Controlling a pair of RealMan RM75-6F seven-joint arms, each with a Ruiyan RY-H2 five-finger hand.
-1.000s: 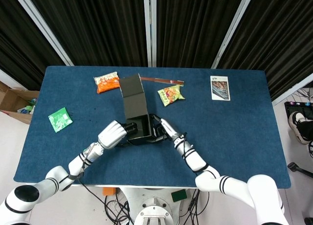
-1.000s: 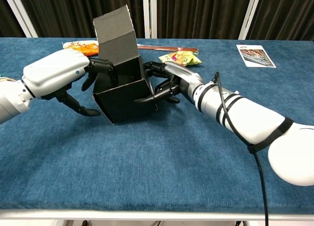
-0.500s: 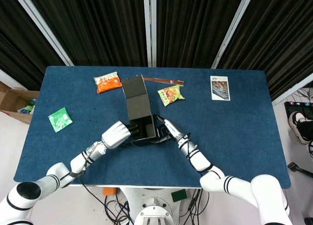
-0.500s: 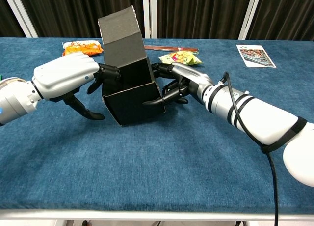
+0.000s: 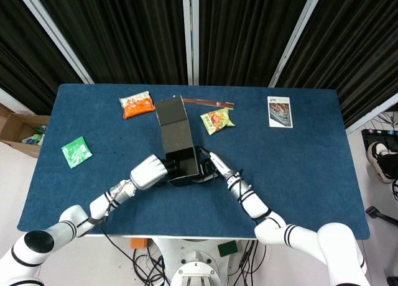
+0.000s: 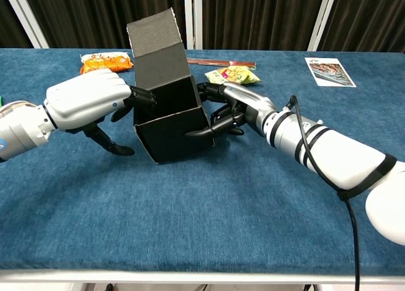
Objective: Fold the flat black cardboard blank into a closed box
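Your half-folded black cardboard box (image 6: pixel 169 131) sits upright on the blue cloth-covered table (image 6: pixel 209 221), open at the top, its tall back flap (image 6: pixel 155 44) standing straight up and not folded over. Compared with half a second ago it has barely budged, maybe a hair more toward your right, and both hands have stayed on it. Nothing visible inside the box, just dark walls.

Your left hand (image 6: pixel 88 101) presses against the box's left wall, with its upper fingertips (image 6: pixel 142 98) hooked over the rim and the lower fingers spread down toward the table. Your right hand (image 6: pixel 231 107) grips the box's right wall, dark fingers (image 6: pixel 201 133) wrapped round the front corner.

Behind the box there's an orange snack packet (image 5: pixel 135 104) to its left, a yellow-green snack packet (image 5: pixel 216 120) to its right, and a thin red-brown stick (image 5: pixel 208 102) lying between them. Further right of the box lies a printed white card (image 5: pixel 279 112); far left of the box, a green sachet (image 5: pixel 76 152).
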